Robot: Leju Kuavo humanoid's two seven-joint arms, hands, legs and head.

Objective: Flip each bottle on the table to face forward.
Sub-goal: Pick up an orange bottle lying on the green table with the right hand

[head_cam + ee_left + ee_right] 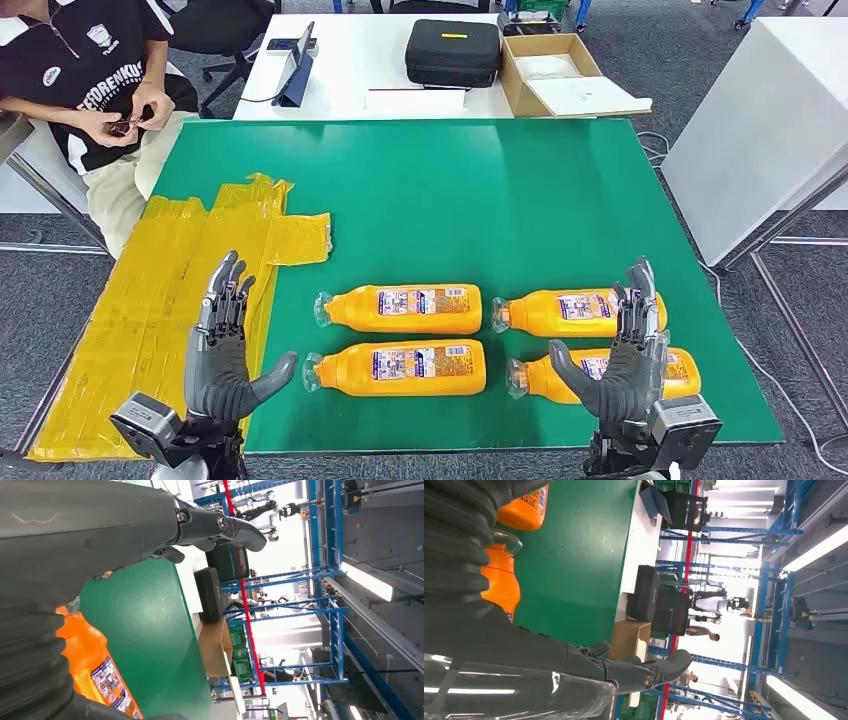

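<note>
Several orange bottles lie on their sides on the green table (420, 190), caps to the left, labels up. The far left bottle (405, 308) and near left bottle (400, 368) lie side by side; the far right bottle (570, 312) and near right bottle (590, 375) sit beside them. My left hand (222, 345) hovers open over the table's near left edge, left of the near left bottle, thumb toward its cap. My right hand (625, 350) stands open in front of the near right bottle, partly hiding it. An orange bottle (97, 675) appears in the left wrist view, another orange bottle (501, 580) in the right wrist view.
Yellow tape (180, 290) covers the table's left side. Behind stands a white table (390, 70) with a black case (452, 50), a cardboard box (560, 75) and a tablet (297, 65). A person (90, 80) sits at the far left. A white cabinet (770, 120) stands at the right.
</note>
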